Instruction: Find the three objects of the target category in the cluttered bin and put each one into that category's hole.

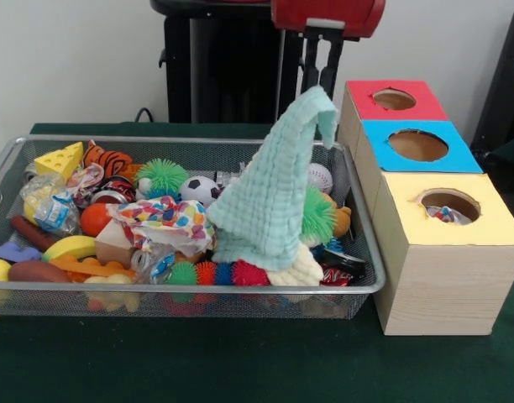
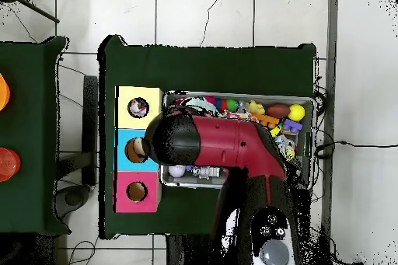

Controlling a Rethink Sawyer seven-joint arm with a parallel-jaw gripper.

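My gripper (image 1: 322, 81) hangs over the right end of the wire mesh bin (image 1: 240, 289), shut on the top corner of a mint green waffle cloth (image 1: 274, 193). The cloth is lifted into a tall tent, its lower edge still resting on the toys. Right of the bin stand three wooden boxes with holes: red top (image 1: 394, 99), blue top (image 1: 417, 144), yellow top (image 1: 448, 204), the last with a small colourful item inside. In the overhead view the arm (image 2: 225, 145) covers much of the bin (image 2: 312, 122), and the gripper and cloth are hidden under it.
The bin holds many toys: a cheese wedge (image 1: 60, 159), a green spiky ball (image 1: 162, 175), a soccer ball (image 1: 199, 189), a polka-dot cloth (image 1: 160, 217), a banana (image 1: 70, 247), and small spiky balls (image 1: 215, 273). Green felt (image 1: 198, 361) covers the table.
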